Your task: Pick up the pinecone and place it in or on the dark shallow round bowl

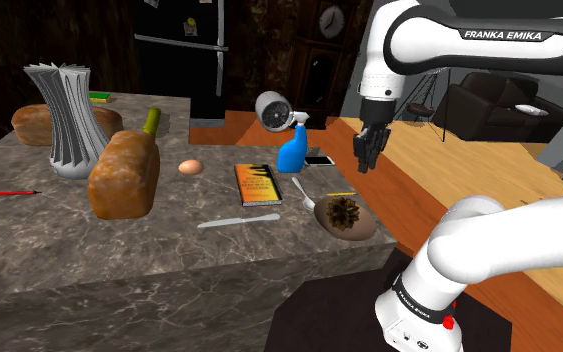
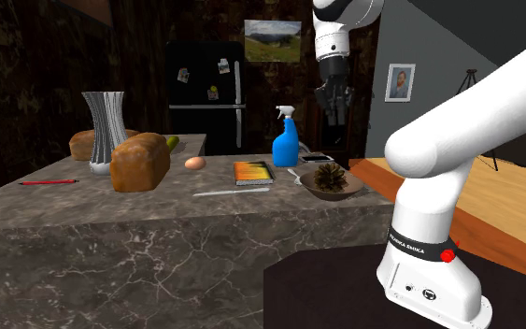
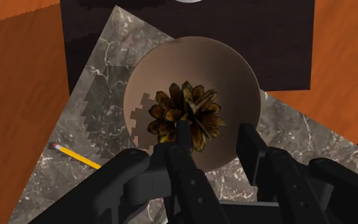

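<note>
Logging state: the pinecone (image 3: 187,114) lies in the middle of the dark brown shallow bowl (image 3: 234,70), which stands near the corner of the marble counter (image 1: 169,240). The gripper (image 1: 369,150) hangs well above it, fingers (image 3: 184,159) apart, clasping nothing. (me)

So you read the placement as done? (K.)

My judgement, yes. The cone rests inside the rim and neither finger touches it. (me)

If you had to take it up again, how would it handle? (K.)

I expect light and stiff, but brittle at the tips. The scales stand open like a rosette and could chip under a hard squeeze. The surface looks rough, so I rate slip as unlikely. (me)

Where would you take hold? (K.)

Across the widest part of the body, pads against the scale flanks and not the tips, with low force. The bowl is shallow, so I think the fingers can drop inside the rim on both sides. One caution: the bowl sits close to the counter edge and may slide if I nudge it. (me)
</note>
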### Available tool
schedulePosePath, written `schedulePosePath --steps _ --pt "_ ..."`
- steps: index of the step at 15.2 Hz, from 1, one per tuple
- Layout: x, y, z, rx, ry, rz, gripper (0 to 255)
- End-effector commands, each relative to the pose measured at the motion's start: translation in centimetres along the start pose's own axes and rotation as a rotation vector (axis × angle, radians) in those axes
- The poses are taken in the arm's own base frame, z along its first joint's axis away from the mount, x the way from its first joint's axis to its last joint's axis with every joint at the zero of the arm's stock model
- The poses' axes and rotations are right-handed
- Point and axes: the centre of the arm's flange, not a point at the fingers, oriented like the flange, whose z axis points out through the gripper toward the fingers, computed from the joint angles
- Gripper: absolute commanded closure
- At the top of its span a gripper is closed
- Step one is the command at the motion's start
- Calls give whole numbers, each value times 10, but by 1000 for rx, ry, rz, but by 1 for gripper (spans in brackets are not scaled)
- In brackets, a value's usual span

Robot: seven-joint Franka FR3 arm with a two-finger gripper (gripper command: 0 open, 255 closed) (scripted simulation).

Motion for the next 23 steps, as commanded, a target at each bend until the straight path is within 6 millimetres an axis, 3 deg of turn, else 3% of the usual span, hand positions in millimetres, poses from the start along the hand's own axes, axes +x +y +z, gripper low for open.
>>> schedulePosePath --steps 1,7,15,23 --pt "2 -2 12 -12 26 -27 0" --pt "19 -16 81 -86 181 -192 0" --pt "27 -13 121 -87 183 -193 0" --pt "27 -13 121 -87 182 -193 0"
